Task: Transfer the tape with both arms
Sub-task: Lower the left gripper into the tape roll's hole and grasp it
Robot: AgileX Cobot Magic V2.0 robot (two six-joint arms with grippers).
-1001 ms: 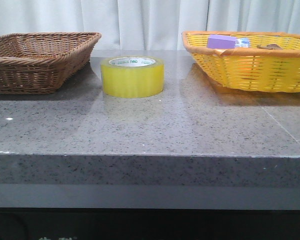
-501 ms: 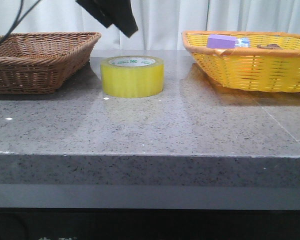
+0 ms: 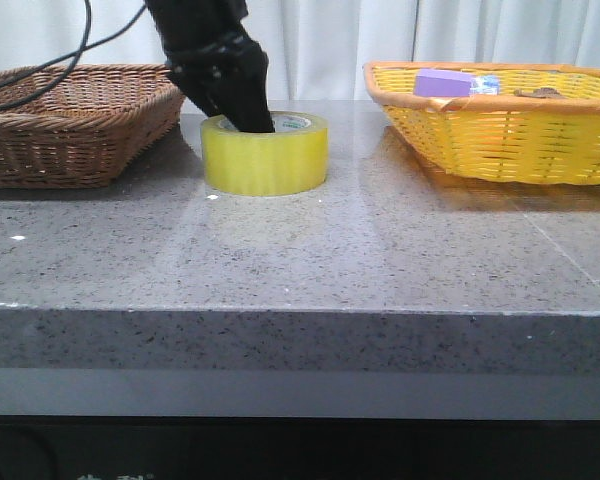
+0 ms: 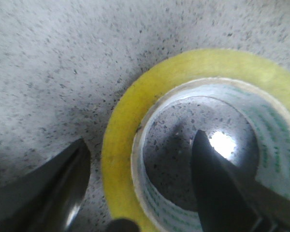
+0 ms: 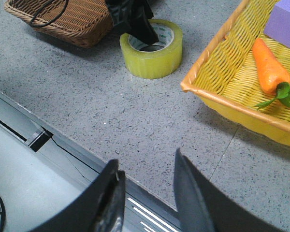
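Wicker first: on my far left I see the brown basket [image 3: 75, 120] sitting on the grey speckled desk [image 3: 300, 260], with a black cable draped across its rim. Just beside its right edge stands the tape [image 3: 265, 155], lying flat on the desk with its core opening facing up and the green print on the white core showing.

My left end effector [image 3: 242, 105] comes down from above at a slant onto the roll's left side. In the left wrist view its fingers are spread apart and straddle the tape's wall: one finger [image 4: 222, 193] sits inside the core, over the bare desk seen through the hole, and the other finger [image 4: 53, 188] is outside the yellow wall, on the desk side. I can't tell whether either finger is touching the tape; a sliver of desk shows between the outer finger and the roll.

Further right, well apart from the tape, the yellow basket [image 3: 500, 135] holds a purple block [image 3: 442, 82]; the right wrist view also shows a carrot [image 5: 270, 67] lying in it beside the block.

My right end effector [image 5: 147, 193] hangs above the desk's near edge, fingers spread with nothing between them, well away from the tape.
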